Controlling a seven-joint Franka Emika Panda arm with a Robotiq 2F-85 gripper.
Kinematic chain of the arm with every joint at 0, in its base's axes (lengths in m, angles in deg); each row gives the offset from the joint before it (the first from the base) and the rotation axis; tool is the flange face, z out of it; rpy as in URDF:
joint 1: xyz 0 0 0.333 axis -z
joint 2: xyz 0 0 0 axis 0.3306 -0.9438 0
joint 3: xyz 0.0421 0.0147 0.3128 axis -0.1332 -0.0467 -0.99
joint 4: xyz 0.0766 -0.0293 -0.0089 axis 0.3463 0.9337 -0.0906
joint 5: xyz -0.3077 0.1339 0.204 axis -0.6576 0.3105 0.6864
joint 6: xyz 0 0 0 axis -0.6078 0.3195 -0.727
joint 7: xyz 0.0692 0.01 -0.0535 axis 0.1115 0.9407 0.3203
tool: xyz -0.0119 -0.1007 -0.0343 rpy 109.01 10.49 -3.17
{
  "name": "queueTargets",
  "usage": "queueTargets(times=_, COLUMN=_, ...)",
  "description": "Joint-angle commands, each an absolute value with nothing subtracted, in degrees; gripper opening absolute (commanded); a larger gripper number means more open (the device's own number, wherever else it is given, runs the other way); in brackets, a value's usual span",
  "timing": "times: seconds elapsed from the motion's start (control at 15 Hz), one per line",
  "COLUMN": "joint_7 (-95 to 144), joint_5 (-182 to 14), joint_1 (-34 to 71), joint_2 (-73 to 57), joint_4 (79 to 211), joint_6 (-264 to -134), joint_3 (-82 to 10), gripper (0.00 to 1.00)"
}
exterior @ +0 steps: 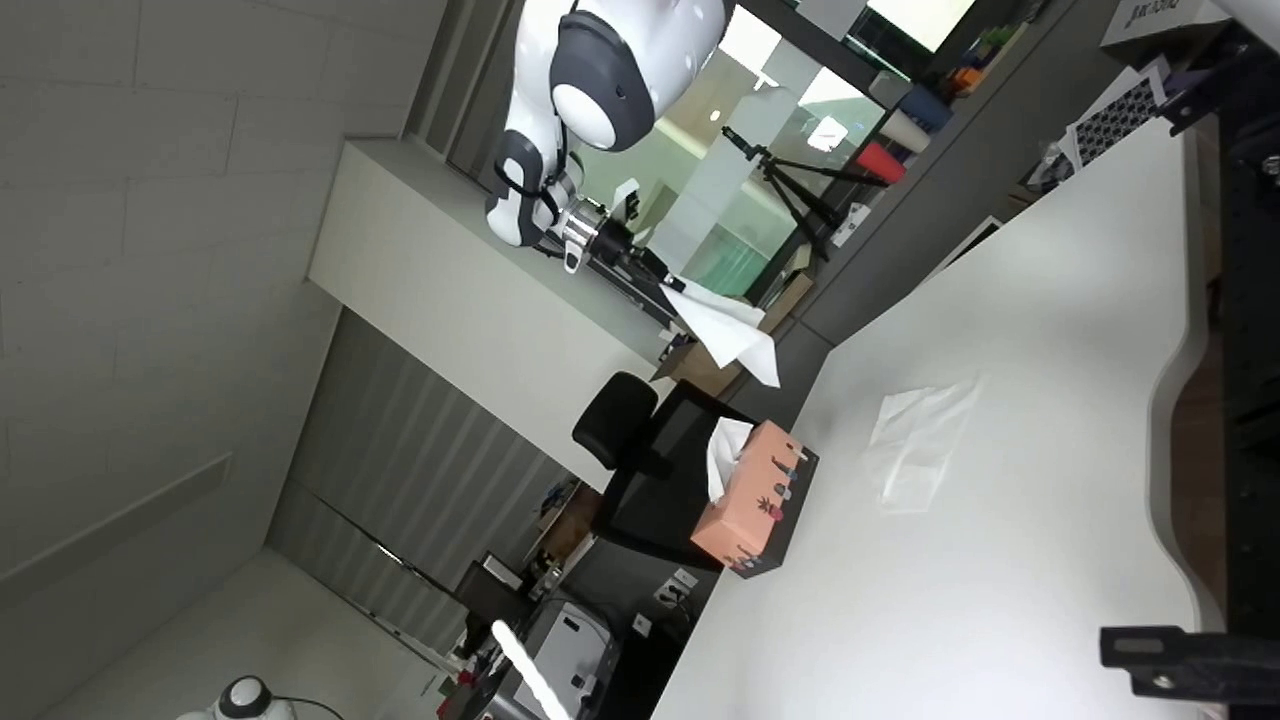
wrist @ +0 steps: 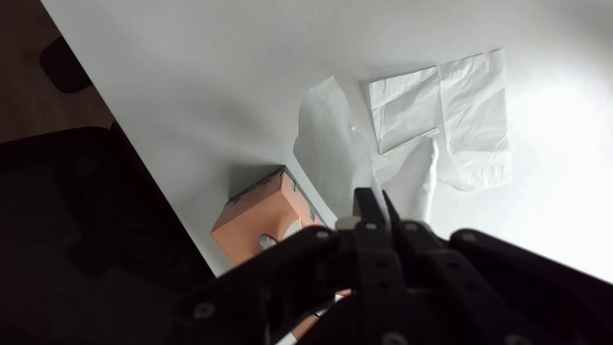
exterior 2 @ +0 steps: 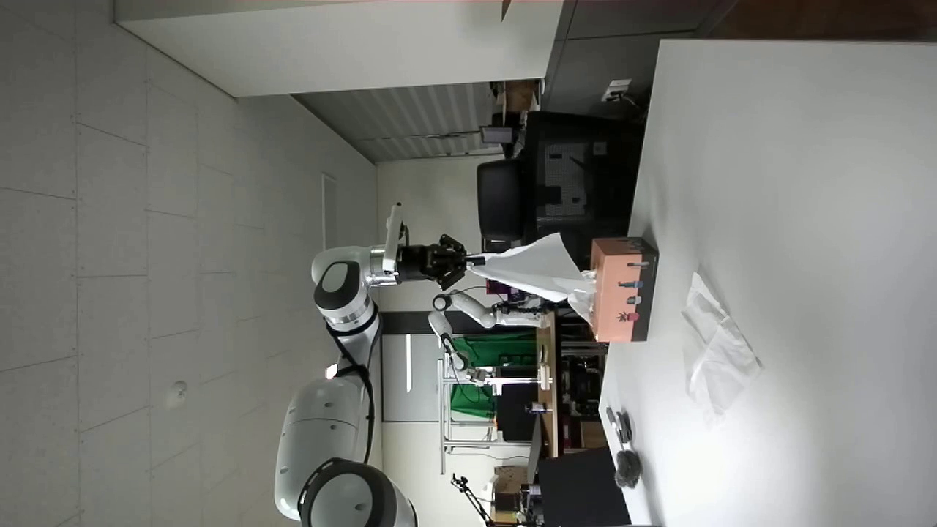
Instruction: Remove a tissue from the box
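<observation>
The exterior views stand sideways, with the white table on their right. My gripper [exterior: 676, 284] [exterior 2: 476, 260] [wrist: 376, 211] is shut on a white tissue [exterior: 725, 325] [exterior 2: 538, 263] [wrist: 325, 139]. The tissue hangs from the fingertips above the table. An exterior view shows it apart from the tissue box. The orange and dark grey tissue box [exterior: 745, 505] [exterior 2: 613, 307] [wrist: 254, 220] stands on the table near its edge. Another tissue [exterior: 727, 450] pokes out of its slot. In the wrist view the fingers hide part of the box.
A flat, creased tissue [exterior: 920, 445] [exterior 2: 721, 355] [wrist: 474, 100] lies on the white table [exterior: 1040, 380] beside the box. A black chair [exterior 2: 578, 176] stands behind the table's edge. Small dark items [exterior 2: 627, 468] lie at the table's edge. A black tripod [exterior: 790, 185] stands further back.
</observation>
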State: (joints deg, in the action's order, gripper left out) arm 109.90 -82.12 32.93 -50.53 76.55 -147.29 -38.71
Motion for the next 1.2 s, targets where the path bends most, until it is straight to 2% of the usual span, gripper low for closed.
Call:
queueTargets(times=0.0, joint_7=109.79, joint_5=-82.41, joint_1=33.01, joint_2=-53.28, joint_4=71.59, joint_6=-145.10, joint_3=-39.08, gripper=0.01)
queueTargets(times=0.33, joint_7=114.32, joint_5=-82.26, joint_1=34.21, joint_2=-52.92, joint_4=70.81, joint_6=-142.68, joint_3=-39.44, gripper=0.00)
queueTargets(times=1.13, joint_7=142.42, joint_5=-81.87, joint_1=38.15, joint_2=-50.61, joint_4=74.51, joint_6=-133.80, joint_3=-40.13, gripper=0.00)
